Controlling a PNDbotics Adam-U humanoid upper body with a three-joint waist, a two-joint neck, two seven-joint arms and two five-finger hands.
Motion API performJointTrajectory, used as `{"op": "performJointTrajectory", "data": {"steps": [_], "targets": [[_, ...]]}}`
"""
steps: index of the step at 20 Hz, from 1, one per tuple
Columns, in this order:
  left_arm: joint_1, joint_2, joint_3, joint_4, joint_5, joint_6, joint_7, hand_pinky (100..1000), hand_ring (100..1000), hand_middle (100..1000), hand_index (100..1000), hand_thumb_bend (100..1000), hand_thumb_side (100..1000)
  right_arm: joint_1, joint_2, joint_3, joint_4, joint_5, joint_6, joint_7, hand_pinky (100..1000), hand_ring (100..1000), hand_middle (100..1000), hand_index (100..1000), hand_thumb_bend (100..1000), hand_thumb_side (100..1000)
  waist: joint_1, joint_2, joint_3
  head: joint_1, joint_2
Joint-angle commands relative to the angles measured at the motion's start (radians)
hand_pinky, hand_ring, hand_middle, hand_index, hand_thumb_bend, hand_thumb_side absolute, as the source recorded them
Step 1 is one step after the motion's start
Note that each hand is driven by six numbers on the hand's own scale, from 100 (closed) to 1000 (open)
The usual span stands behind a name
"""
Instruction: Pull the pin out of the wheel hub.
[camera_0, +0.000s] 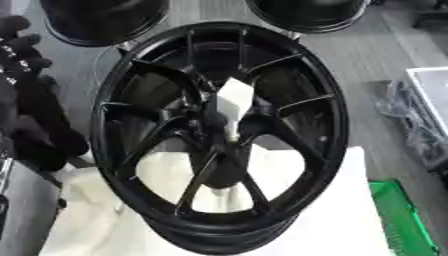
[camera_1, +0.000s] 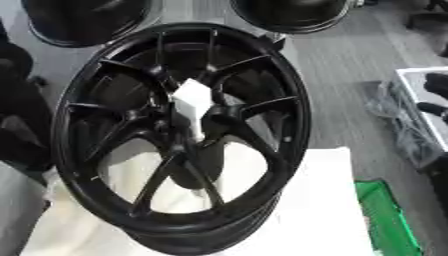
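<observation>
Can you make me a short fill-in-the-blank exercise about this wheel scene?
1. The black multi-spoke alloy wheel rests on a ____ cloth.
2. The pale pin with a white block-shaped head sticks out of the wheel's ____.
3. The robot's black left hand shows at the view's upper ____ edge.
4. A ____ basket stands at the lower right.

Missing words: white; hub; left; green

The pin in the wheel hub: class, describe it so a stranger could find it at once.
Find the big black spoked wheel standing on the white cloth. Look at its centre, where the spokes meet: the pin sticks out there. It is the only pale, whitish piece against the all-black wheel.
</observation>
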Motion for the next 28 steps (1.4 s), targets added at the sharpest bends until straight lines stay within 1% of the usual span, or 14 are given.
{"op": "performJointTrajectory", "data": {"steps": [1, 2, 3, 8, 11, 13, 14, 16, 19, 22, 23, 24, 25, 28], "targets": [[0.008, 0.039, 0.019, -0.021, -0.001, -0.002, 0.010, 623, 786, 774, 764, 100, 771, -0.018, -0.127, 0.010, -0.024, 0.009, -0.025, 0.000, 779, 866, 779, 926, 100, 872, -0.005, -0.013, -0.010, 0.017, 0.006], [0.014, 0.042, 0.021, -0.021, -0.003, -0.002, 0.012, 623, 787, 774, 764, 100, 771, -0.024, -0.166, 0.016, -0.024, 0.009, -0.036, -0.003, 782, 864, 780, 925, 100, 743, -0.006, -0.014, -0.016, 0.021, 0.006], [0.019, 0.044, 0.023, -0.020, -0.004, -0.002, 0.014, 623, 787, 773, 763, 100, 772, -0.032, -0.209, 0.022, -0.024, 0.007, -0.053, -0.002, 786, 862, 780, 924, 100, 722, -0.008, -0.015, -0.021, 0.023, 0.006], [0.035, 0.052, 0.031, -0.019, -0.012, -0.003, 0.021, 623, 787, 774, 764, 100, 772, -0.101, -0.439, 0.046, -0.024, -0.007, -0.178, 0.025, 807, 864, 791, 924, 100, 719, -0.018, -0.016, -0.035, 0.031, 0.006], [0.048, 0.059, 0.039, -0.018, -0.016, -0.005, 0.030, 623, 788, 774, 764, 100, 786, -0.174, -0.547, 0.058, -0.024, -0.028, -0.228, 0.044, 823, 864, 798, 921, 100, 666, -0.022, -0.018, -0.037, 0.036, 0.006], [0.057, 0.064, 0.044, -0.018, -0.020, -0.006, 0.035, 623, 788, 774, 763, 100, 767, -0.231, -0.602, 0.071, -0.024, -0.037, -0.254, 0.066, 832, 863, 800, 919, 100, 636, -0.024, -0.022, -0.035, 0.039, 0.006], [0.061, 0.066, 0.046, -0.016, -0.022, -0.006, 0.037, 623, 788, 773, 763, 100, 765, -0.260, -0.625, 0.079, -0.024, -0.035, -0.260, 0.079, 839, 860, 800, 913, 100, 464, -0.025, -0.025, -0.031, 0.041, 0.006], [0.067, 0.072, 0.049, -0.015, -0.024, -0.007, 0.040, 623, 787, 771, 763, 100, 757, -0.322, -0.661, 0.102, -0.024, -0.021, -0.250, 0.101, 840, 844, 783, 896, 100, 289, -0.025, -0.034, -0.019, 0.040, 0.006], [0.072, 0.089, 0.054, -0.011, -0.021, -0.013, 0.046, 624, 787, 770, 763, 100, 749, -0.408, -0.689, 0.158, -0.024, -0.002, -0.224, 0.137, 845, 844, 785, 897, 100, 337, -0.028, -0.050, 0.008, 0.021, 0.006], [0.083, 0.099, 0.057, -0.007, -0.017, -0.016, 0.048, 624, 787, 770, 763, 100, 749, -0.470, -0.681, 0.213, -0.024, 0.028, -0.210, 0.194, 855, 850, 795, 896, 100, 356, -0.031, -0.061, 0.029, 0.002, 0.006], [0.089, 0.102, 0.059, -0.005, -0.016, -0.017, 0.049, 624, 788, 770, 763, 100, 740, -0.498, -0.668, 0.235, -0.024, 0.042, -0.203, 0.221, 861, 854, 799, 893, 100, 236, -0.034, -0.064, 0.033, -0.004, 0.006], [0.093, 0.103, 0.061, -0.003, -0.016, -0.017, 0.050, 624, 788, 770, 763, 100, 705, -0.527, -0.654, 0.255, -0.024, 0.059, -0.197, 0.251, 866, 856, 801, 888, 100, 155, -0.036, -0.066, 0.037, -0.010, 0.006], [0.094, 0.101, 0.062, -0.001, -0.014, -0.016, 0.050, 623, 788, 769, 762, 100, 686, -0.558, -0.636, 0.279, -0.024, 0.082, -0.190, 0.288, 873, 864, 809, 890, 100, 167, -0.039, -0.068, 0.044, -0.016, 0.006], [0.098, 0.093, 0.062, 0.007, -0.010, -0.012, 0.042, 623, 788, 770, 763, 100, 720, -0.644, -0.565, 0.354, -0.024, 0.142, -0.161, 0.402, 877, 874, 818, 899, 100, 222, -0.047, -0.071, 0.062, -0.023, 0.006]]}}
